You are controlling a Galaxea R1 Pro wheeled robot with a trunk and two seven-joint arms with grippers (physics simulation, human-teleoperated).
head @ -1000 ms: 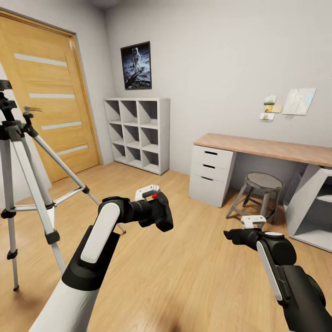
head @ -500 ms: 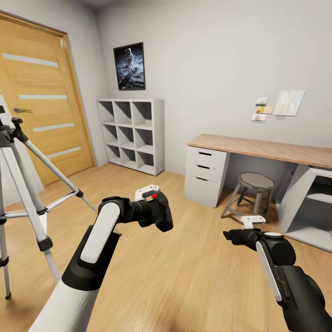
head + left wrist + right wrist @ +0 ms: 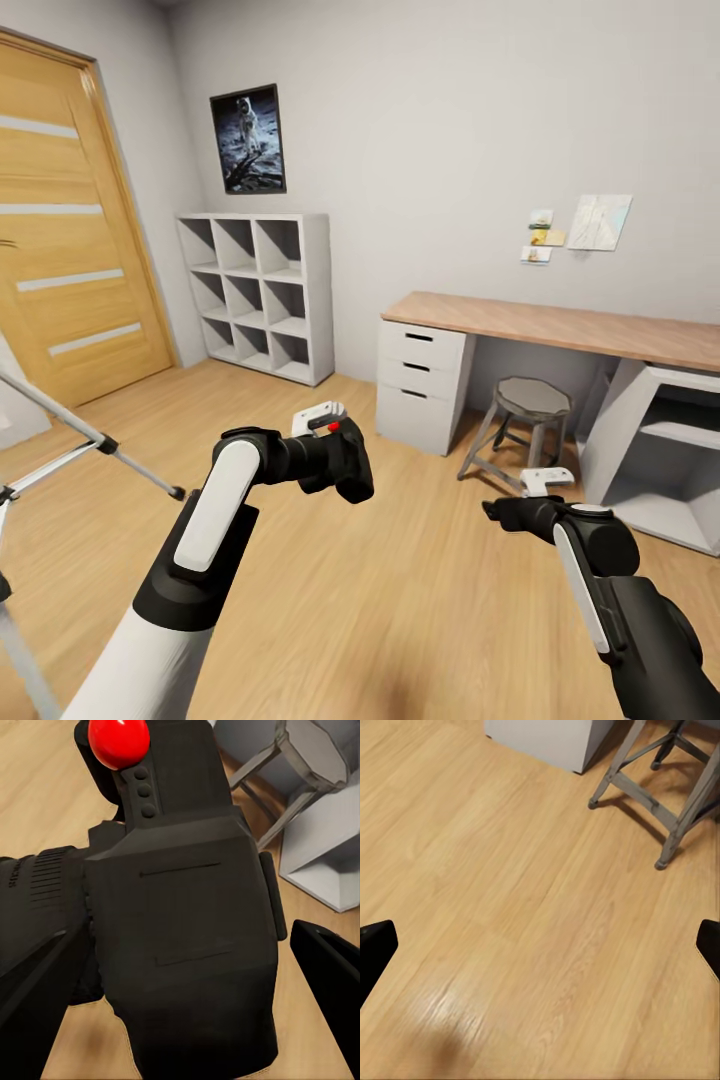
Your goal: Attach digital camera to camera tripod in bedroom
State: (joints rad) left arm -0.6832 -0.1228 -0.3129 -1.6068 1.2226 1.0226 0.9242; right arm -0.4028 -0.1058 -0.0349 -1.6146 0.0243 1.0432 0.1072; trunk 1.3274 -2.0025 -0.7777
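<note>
The black digital camera (image 3: pixel 347 468) with its red button (image 3: pixel 333 426) hangs above the wood floor at centre, and my left gripper (image 3: pixel 318 458) is shut on it. In the left wrist view the camera body (image 3: pixel 187 930) sits between both dark fingers (image 3: pixel 328 961), red button (image 3: pixel 118 741) at the far end. Two silver legs of the camera tripod (image 3: pixel 95 442) show at the left edge; its head is out of view. My right gripper (image 3: pixel 497 510) hovers low at the right, open and holding nothing, its fingertips (image 3: pixel 375 952) wide apart over bare floor.
A grey metal stool (image 3: pixel 525 415) stands by the wooden desk (image 3: pixel 560 325) with white drawers (image 3: pixel 420 385). A white cube shelf (image 3: pixel 255 290) is against the back wall, and a wooden door (image 3: pixel 60 280) is at the left. Open floor (image 3: pixel 400 600) lies ahead.
The whole view has swung to the right, so the tripod has slid toward the left edge and its head has left the picture. Both arms keep their pose, camera still held.
</note>
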